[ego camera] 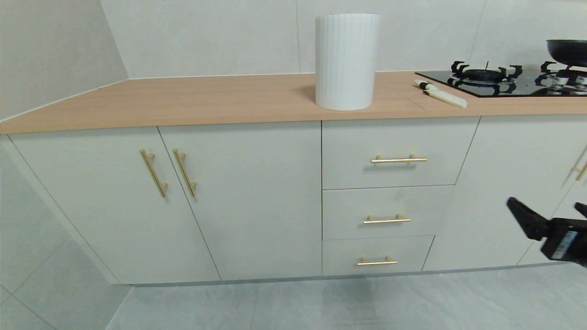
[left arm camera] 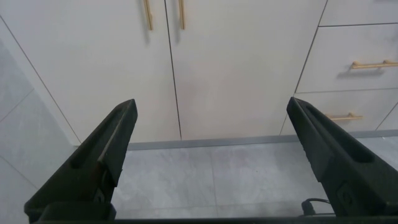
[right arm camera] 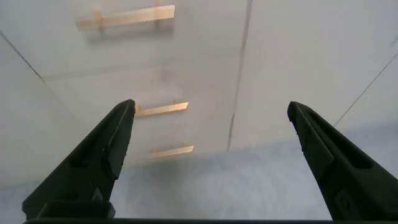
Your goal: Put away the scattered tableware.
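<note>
The tableware I can make out is a pale knife [ego camera: 444, 97] lying flat on the worktop, close to its front edge and just beside the black gas hob [ego camera: 500, 81]. A shorter pale piece [ego camera: 425, 85] lies at its far end, and I cannot tell whether that is a second utensil or part of the same one. Well apart from it, further left along the worktop, a tall white ribbed canister [ego camera: 346, 62] stands upright; I take it as the likely home for the utensils. A dark pan [ego camera: 567, 48] sits on the hob at the right. Under the worktop the three drawers are shut, the top drawer handle [ego camera: 398, 159] just below the canister. My right gripper [ego camera: 543, 204] hangs low before the cabinet front right of the drawers, jaws spread wide, holding nothing. My left gripper [left arm camera: 210, 102] is also spread wide and empty, low before the double cabinet doors [left arm camera: 168, 68]. My worries: bringing either arm up from so low could catch the worktop's front edge or a handle. The flat knife may skid toward the hob or off the front edge under a poor pinch. A careless swing could topple the canister.
</note>
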Tool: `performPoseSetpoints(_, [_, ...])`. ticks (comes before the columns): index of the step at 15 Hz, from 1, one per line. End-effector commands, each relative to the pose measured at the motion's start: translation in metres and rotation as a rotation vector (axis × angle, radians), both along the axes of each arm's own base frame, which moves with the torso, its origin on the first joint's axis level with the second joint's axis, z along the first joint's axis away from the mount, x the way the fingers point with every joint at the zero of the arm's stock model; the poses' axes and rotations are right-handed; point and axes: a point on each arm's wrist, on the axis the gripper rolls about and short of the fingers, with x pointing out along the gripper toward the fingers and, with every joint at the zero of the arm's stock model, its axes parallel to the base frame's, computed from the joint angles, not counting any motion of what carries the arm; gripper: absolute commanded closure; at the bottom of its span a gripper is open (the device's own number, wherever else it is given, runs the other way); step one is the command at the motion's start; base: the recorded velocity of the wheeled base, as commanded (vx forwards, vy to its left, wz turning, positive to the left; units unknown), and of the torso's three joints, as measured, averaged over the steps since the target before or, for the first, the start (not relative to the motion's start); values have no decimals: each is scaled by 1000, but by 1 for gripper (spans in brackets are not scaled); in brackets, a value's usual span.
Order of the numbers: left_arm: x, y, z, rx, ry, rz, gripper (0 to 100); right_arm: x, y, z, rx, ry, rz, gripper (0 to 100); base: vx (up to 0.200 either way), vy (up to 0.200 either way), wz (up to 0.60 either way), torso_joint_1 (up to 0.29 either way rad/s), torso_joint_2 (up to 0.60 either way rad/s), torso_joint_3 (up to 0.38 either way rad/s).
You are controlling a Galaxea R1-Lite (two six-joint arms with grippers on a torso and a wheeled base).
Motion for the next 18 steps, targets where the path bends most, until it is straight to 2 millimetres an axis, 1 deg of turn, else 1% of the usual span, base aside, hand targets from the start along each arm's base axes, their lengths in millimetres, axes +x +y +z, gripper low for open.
performPoseSetpoints(1, [0,0,0,-1,0,0,0,-70,-44,-9,-62,-164,-177,0,0,0,0,0,0,0])
performPoseSetpoints(3, [0,0,0,0,0,0,0,-95,-54,-16,-90,-227,-229,0,0,0,0,0,0,0])
performPoseSetpoints(4, [0,0,0,-1,0,0,0,-110,-56,-19,-112,-244,-270,0,0,0,0,0,0,0])
performPoseSetpoints(5, [0,0,0,0,0,0,0,-125,-58,-20,-130,-268,-292,0,0,0,0,0,0,0])
performPoseSetpoints(6, [0,0,0,0,0,1,0,-131,-58,-21,-137,-272,-298,0,0,0,0,0,0,0])
performPoseSetpoints(7, [0,0,0,-1,0,1,0,-145,-59,-25,-142,-286,-305,0,0,0,0,0,0,0])
performPoseSetpoints(8, [0,0,0,0,0,0,0,-163,-60,-30,-148,-297,-320,0,0,0,0,0,0,0])
performPoseSetpoints(10, [0,0,0,0,0,0,0,-181,-58,-37,-156,-292,-367,0,0,0,0,0,0,0])
performPoseSetpoints(13, [0,0,0,0,0,1,0,-183,-58,-39,-159,-294,-362,0,0,0,0,0,0,0])
performPoseSetpoints(14, [0,0,0,0,0,0,0,-176,-56,-50,-180,-269,-232,0,0,0,0,0,0,0])
performPoseSetpoints(15, [0,0,0,0,0,1,0,-172,-54,-56,-186,-253,-180,0,0,0,0,0,0,0])
performPoseSetpoints(16, [0,0,0,-1,0,0,0,-164,-52,-73,-185,-207,-54,0,0,0,0,0,0,0])
performPoseSetpoints(17, [0,0,0,-1,0,0,0,-160,-50,-84,-188,-174,21,0,0,0,0,0,0,0])
performPoseSetpoints(18, [0,0,0,-1,0,0,0,-158,-50,-89,-185,-159,57,0,0,0,0,0,0,0])
